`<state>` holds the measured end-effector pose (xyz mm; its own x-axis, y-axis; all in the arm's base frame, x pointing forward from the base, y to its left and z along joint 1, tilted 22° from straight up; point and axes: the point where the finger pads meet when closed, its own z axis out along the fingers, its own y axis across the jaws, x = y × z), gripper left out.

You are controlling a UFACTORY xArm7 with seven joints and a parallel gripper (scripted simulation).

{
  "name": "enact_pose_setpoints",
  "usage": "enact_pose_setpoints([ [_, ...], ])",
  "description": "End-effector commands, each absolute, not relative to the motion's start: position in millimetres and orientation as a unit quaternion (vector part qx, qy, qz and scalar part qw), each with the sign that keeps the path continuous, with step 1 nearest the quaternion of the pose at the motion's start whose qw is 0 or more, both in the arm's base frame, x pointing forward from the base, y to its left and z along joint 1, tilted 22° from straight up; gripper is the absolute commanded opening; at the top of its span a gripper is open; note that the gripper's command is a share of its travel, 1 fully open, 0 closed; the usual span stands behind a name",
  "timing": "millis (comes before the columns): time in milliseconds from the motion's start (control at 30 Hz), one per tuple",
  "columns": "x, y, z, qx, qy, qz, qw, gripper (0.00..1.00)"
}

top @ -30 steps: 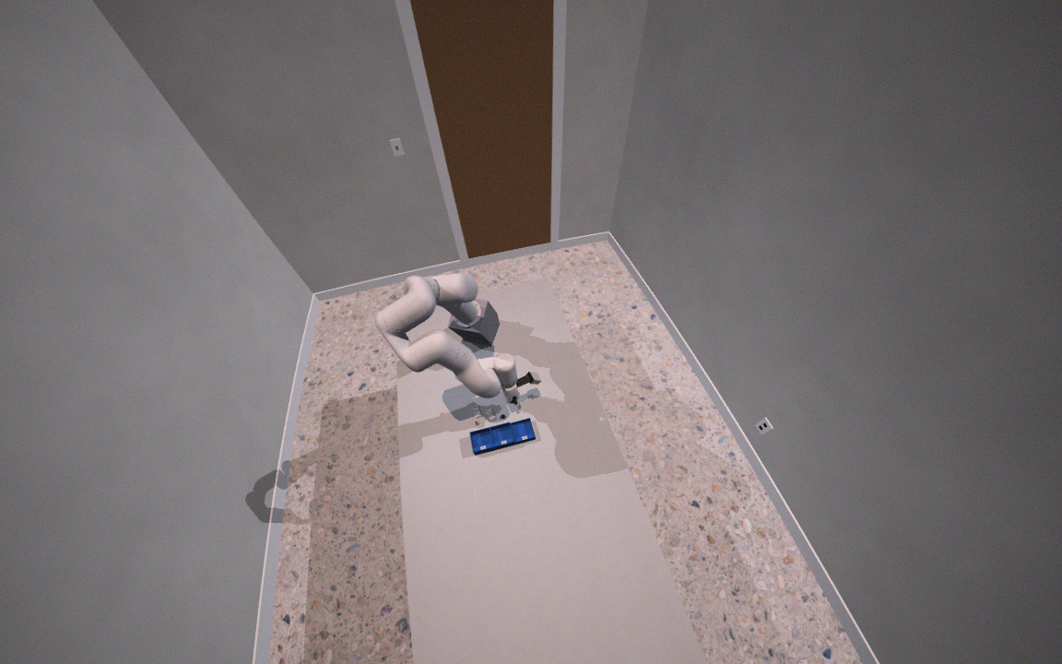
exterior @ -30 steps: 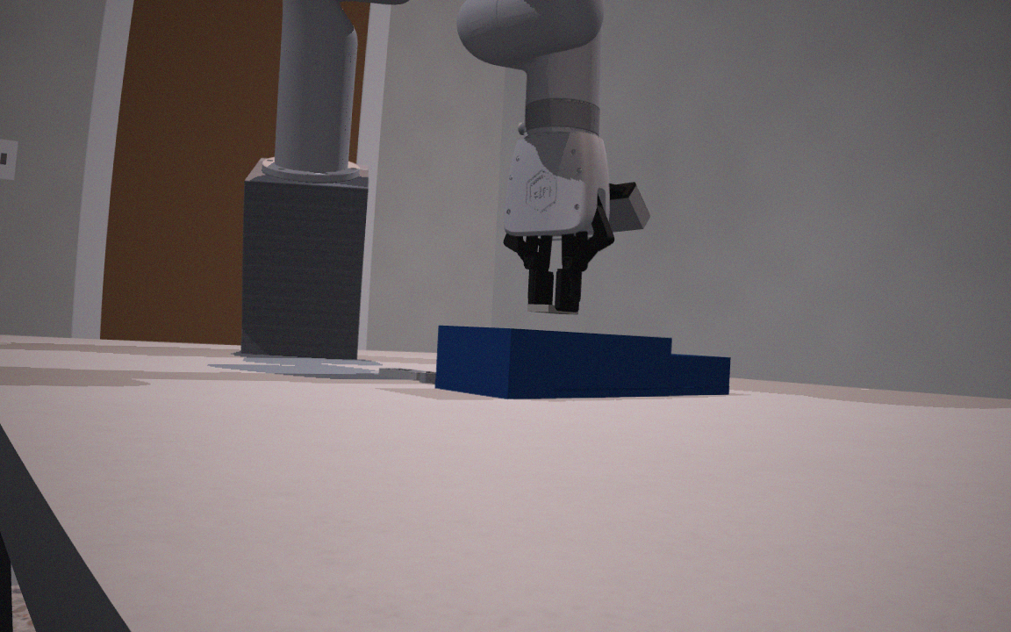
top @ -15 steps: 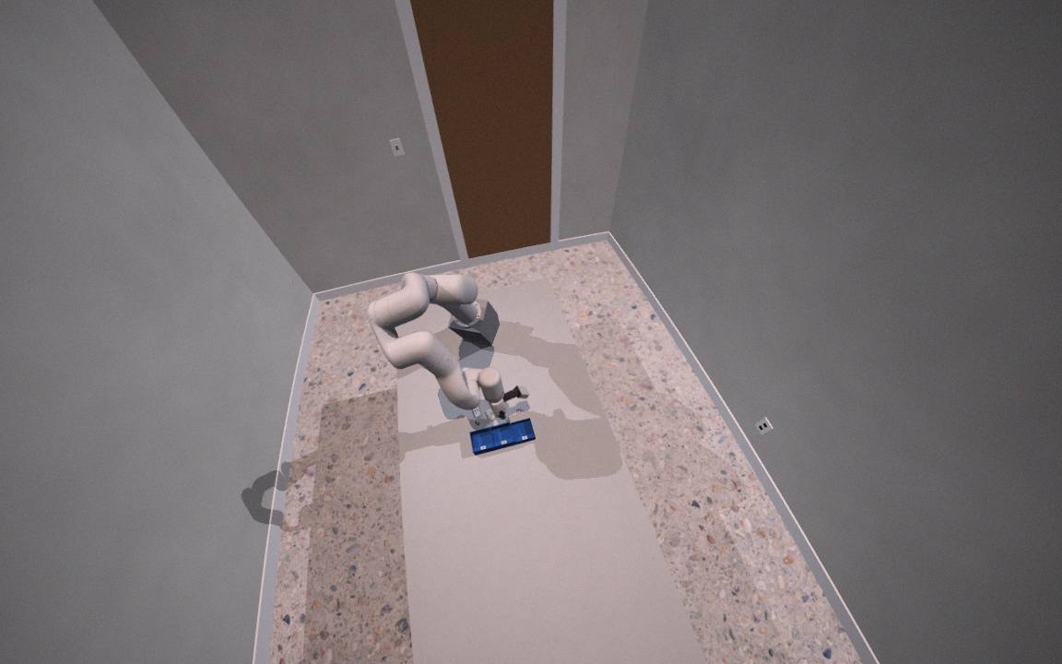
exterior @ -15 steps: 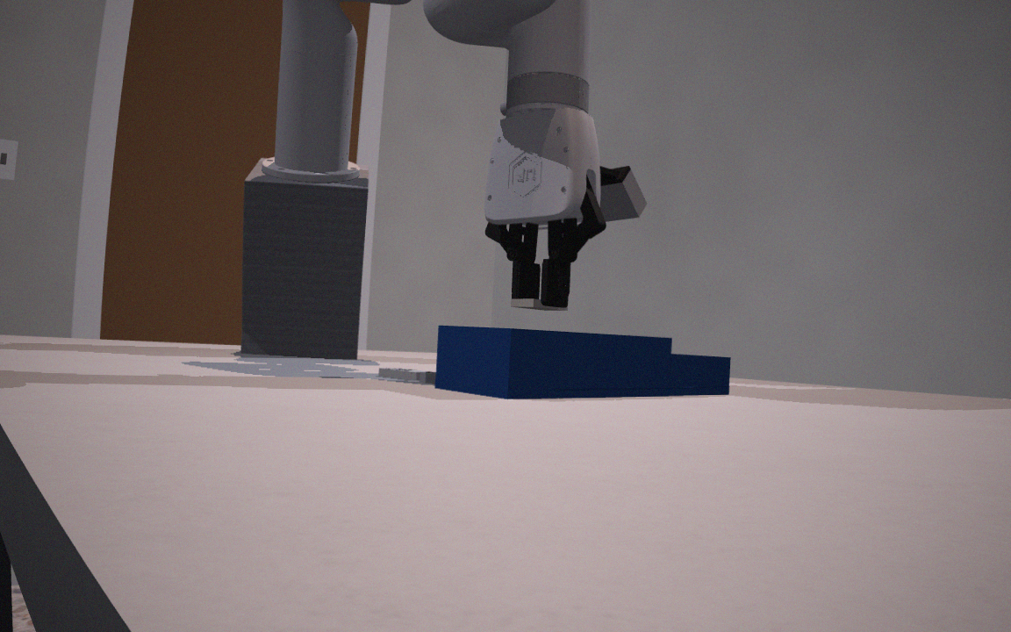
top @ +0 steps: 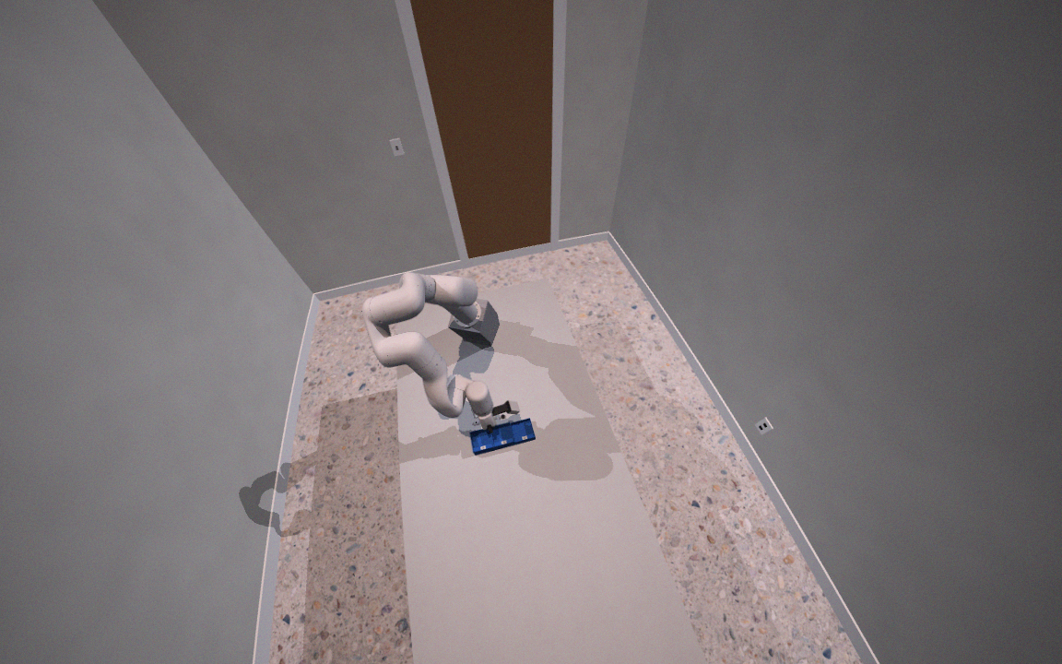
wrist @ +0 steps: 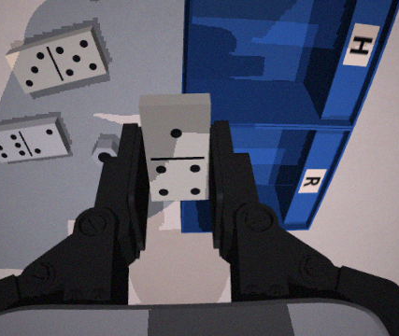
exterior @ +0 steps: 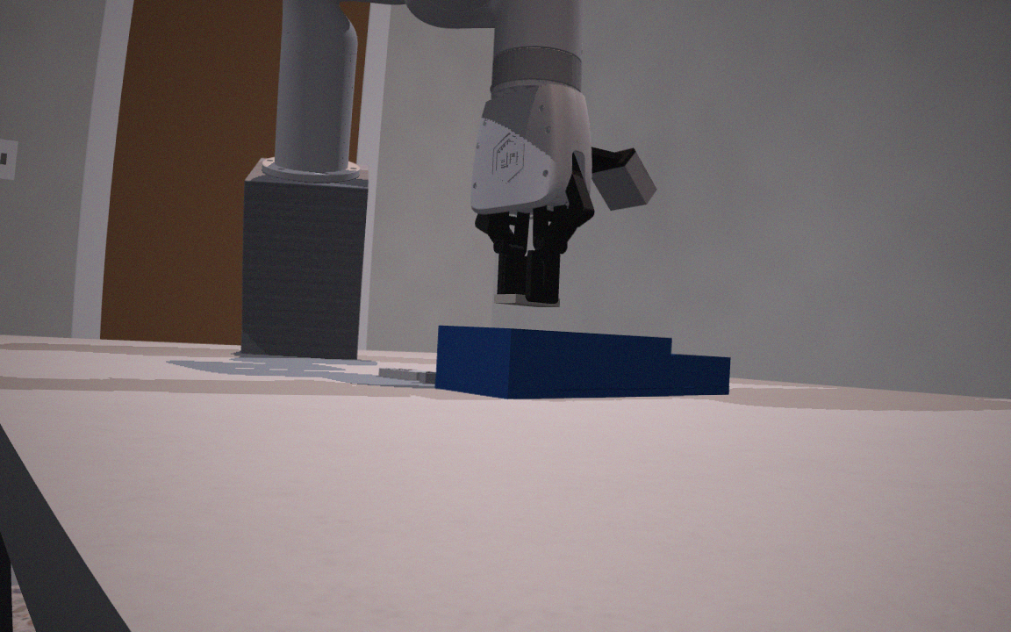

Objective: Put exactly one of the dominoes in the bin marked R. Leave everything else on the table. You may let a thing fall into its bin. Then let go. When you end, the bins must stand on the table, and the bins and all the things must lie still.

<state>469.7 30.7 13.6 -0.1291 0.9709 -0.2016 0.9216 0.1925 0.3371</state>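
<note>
My gripper is shut on a pale domino with one dot and four dots. The domino hangs above the height of the blue bins' rims in the exterior view. In the wrist view it overlaps the left edge of the bins, and the right finger hides part of the bin marked R. The visible part of that bin's inside shows no object. Two other dominoes lie on the table left of the bins: a larger one and a smaller one.
A bin marked H adjoins the R bin. The blue bin row stands on the table. A small grey nut-like thing lies beside the left finger in the wrist view. The robot's grey base stands behind.
</note>
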Motion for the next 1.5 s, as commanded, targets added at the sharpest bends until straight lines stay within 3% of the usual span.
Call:
enact_pose_setpoints([
  [0,485.3,16.5,22.0,0.654,0.731,0.066,0.183,0.00],
  [333,515.6,-15.4,38.5,0.654,0.731,0.066,0.183,0.00],
  [1467,523.0,-15.8,6.9,0.654,0.731,0.066,0.183,0.00],
])
